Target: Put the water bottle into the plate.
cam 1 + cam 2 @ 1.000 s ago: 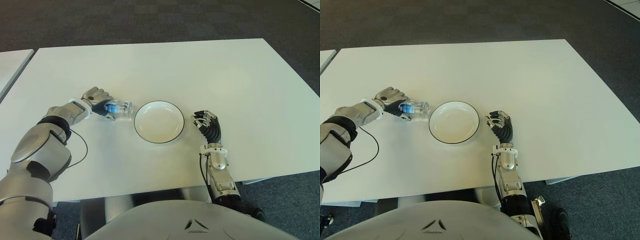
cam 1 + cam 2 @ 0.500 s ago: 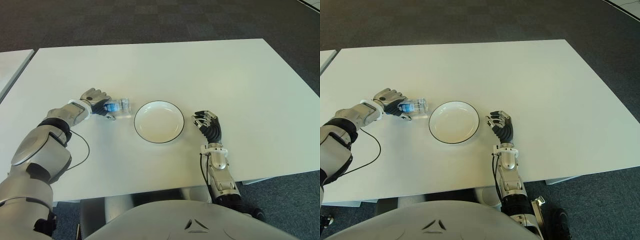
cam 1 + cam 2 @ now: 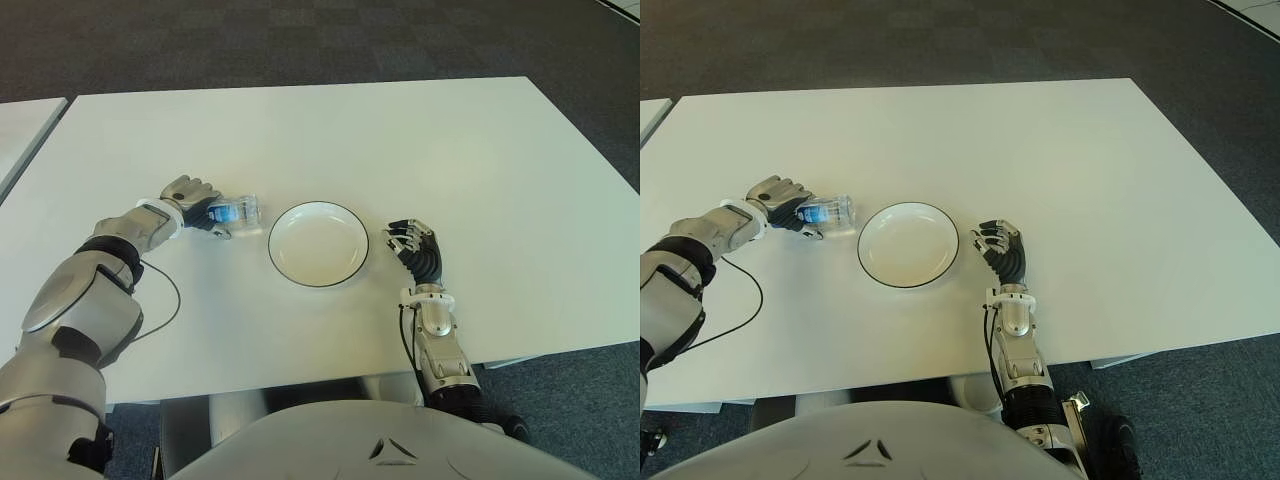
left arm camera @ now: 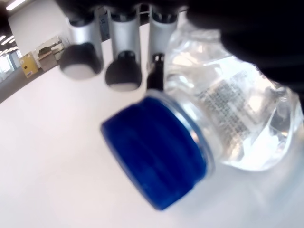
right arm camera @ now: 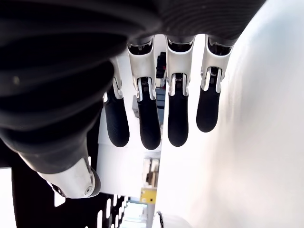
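Note:
A small clear water bottle (image 3: 238,213) with a blue label and blue cap (image 4: 154,164) is held in my left hand (image 3: 198,205), left of the plate. Its fingers (image 4: 124,51) wrap around the bottle's body in the left wrist view. The bottle lies roughly sideways, its base pointing toward the plate. The white plate (image 3: 318,244) with a dark rim sits on the white table (image 3: 400,140), holding nothing. My right hand (image 3: 414,246) shows just right of the plate, fingers relaxed and holding nothing.
A second white table edge (image 3: 25,125) shows at the far left. Dark carpet (image 3: 300,40) lies beyond the table. A thin black cable (image 3: 160,290) loops by my left forearm.
The left hand has closed its fingers on the bottle beside the plate. The right hand has stayed in place.

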Controlling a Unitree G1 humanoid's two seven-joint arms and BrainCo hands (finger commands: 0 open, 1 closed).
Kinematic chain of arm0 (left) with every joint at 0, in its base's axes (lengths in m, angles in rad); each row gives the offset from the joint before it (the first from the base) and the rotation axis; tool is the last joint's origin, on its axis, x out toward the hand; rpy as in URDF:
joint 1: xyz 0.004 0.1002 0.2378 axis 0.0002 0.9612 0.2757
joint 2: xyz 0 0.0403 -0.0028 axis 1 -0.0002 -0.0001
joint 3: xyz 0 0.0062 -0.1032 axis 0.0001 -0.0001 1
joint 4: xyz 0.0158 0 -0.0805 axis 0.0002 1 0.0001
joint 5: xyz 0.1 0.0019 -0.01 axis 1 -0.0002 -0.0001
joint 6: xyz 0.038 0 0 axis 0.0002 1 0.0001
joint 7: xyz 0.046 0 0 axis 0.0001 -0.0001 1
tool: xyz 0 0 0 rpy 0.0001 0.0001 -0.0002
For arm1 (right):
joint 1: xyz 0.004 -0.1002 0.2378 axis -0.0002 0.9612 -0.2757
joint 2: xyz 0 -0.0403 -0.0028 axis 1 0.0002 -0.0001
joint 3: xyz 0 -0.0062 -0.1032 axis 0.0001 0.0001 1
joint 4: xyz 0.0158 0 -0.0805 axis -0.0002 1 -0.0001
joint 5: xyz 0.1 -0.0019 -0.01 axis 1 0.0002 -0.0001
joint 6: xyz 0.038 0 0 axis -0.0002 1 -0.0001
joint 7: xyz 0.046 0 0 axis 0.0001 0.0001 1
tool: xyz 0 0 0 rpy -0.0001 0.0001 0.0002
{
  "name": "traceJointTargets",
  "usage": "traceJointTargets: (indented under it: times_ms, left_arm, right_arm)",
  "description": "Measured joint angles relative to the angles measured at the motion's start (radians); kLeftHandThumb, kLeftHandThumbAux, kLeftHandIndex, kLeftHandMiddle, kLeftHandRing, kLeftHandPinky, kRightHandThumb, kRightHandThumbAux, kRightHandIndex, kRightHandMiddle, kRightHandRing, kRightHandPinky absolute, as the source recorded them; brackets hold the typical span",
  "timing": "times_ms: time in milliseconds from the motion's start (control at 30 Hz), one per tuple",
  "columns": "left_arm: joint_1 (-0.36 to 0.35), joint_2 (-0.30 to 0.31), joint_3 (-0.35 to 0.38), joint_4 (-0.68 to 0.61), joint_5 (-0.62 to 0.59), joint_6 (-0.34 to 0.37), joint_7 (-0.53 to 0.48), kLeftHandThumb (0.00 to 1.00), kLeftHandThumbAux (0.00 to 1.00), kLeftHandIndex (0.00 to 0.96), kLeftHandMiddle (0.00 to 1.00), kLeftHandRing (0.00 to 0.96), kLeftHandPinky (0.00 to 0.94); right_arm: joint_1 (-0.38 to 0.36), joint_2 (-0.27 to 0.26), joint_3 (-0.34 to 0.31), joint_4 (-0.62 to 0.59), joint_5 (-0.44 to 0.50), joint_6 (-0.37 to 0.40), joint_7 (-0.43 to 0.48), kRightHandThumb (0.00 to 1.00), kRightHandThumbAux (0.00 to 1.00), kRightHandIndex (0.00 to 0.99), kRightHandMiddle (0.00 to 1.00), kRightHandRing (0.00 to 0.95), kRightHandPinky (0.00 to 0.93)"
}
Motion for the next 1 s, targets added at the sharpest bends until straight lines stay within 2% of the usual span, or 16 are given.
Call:
traceJointTargets:
  times_ms: [267, 533, 767, 1000]
  left_arm:
    - [0.021, -0.023, 0.052, -0.007, -0.059, 0.051, -0.002, 0.728, 0.695, 0.444, 0.854, 0.86, 0.866]
    - [0.065, -0.041, 0.155, -0.103, -0.146, 0.102, -0.063, 0.727, 0.697, 0.444, 0.858, 0.856, 0.861]
    - [0.151, -0.019, 0.266, -0.34, -0.214, 0.153, -0.132, 0.726, 0.699, 0.443, 0.869, 0.861, 0.871]
    - [0.259, 0.019, 0.364, -0.622, -0.221, 0.246, -0.145, 0.725, 0.699, 0.443, 0.878, 0.864, 0.877]
  right_arm:
    - [0.0, 0.0, -0.001, 0.003, 0.0, -0.003, -0.002, 0.705, 0.737, 0.416, 0.408, 0.381, 0.386]
    - [-0.001, 0.0, 0.0, 0.011, -0.002, -0.016, -0.011, 0.704, 0.737, 0.417, 0.408, 0.388, 0.395]
    - [-0.004, 0.0, 0.001, 0.012, -0.008, -0.019, -0.018, 0.703, 0.737, 0.417, 0.408, 0.39, 0.397]
    - [-0.004, 0.0, 0.001, 0.011, -0.01, -0.019, -0.019, 0.705, 0.737, 0.417, 0.408, 0.389, 0.393]
